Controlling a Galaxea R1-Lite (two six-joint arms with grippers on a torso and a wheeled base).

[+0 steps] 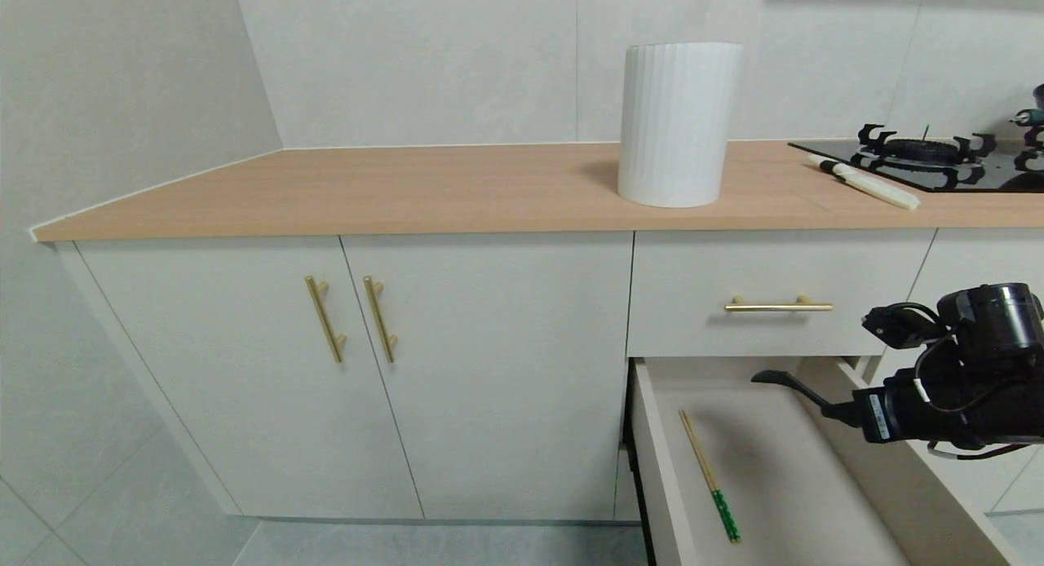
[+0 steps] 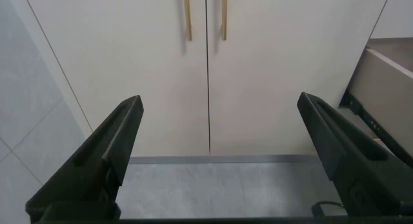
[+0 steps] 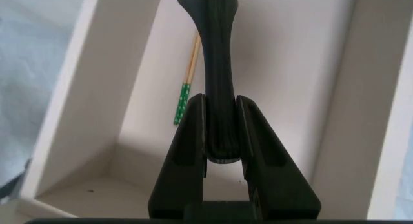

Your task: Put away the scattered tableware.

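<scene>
Right hand [image 1: 852, 411] clenched on a black utensil [image 1: 787, 382], held over the open drawer [image 1: 655, 452] — probably to lay it beside the chopsticks [image 1: 708, 475]; left hand [image 2: 219, 101] released, facing the cupboard doors [image 2: 277, 69].

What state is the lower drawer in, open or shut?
Open. The drawer is pulled out, and chopsticks lie on its floor.

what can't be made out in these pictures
Slim black utensil in the shut right hand: right wrist view's edge cuts its far end, so its kind is unclear.
Tall white ribbed container: head view, own wall hides its inside.
Pale open drawer: head view's bottom edge cuts its front.
</scene>
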